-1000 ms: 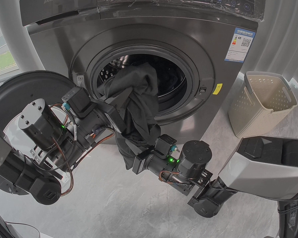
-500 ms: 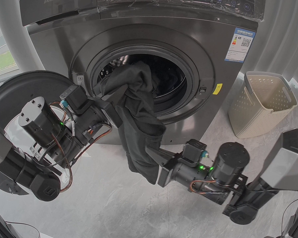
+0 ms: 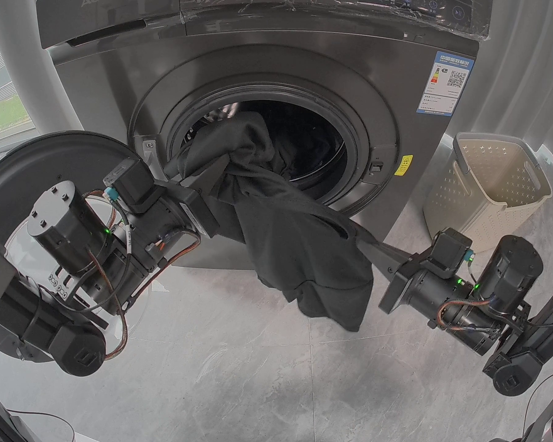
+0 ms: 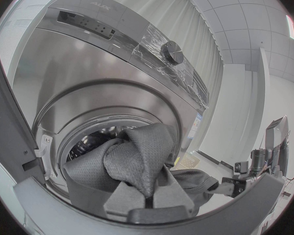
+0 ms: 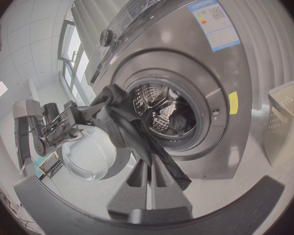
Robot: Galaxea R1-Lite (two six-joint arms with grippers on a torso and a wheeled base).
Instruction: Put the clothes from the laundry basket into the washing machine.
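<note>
Black cloth, one garment (image 3: 289, 240), hung stretched at the washer (image 3: 258, 50) mouth, being pulled out. The left gripper (image 3: 218, 173) was clamped on its upper end right at the mouth's rim. The right gripper (image 3: 365, 247) was pinched tight on a lower edge, below the mouth and out from the washer's front. The cloth ran taut between them, a loose flap dangling beneath. The door (image 3: 37, 167) stood swung wide beside the mouth. Inside the drum lay a dark heap (image 5: 178, 123), seemingly clothes. The basket (image 3: 491, 197), on the floor beside the washer, showed no cloth in what could be seen of its inside. The task looked far from done: this piece wanted pulling clear of the mouth and releasing.
</note>
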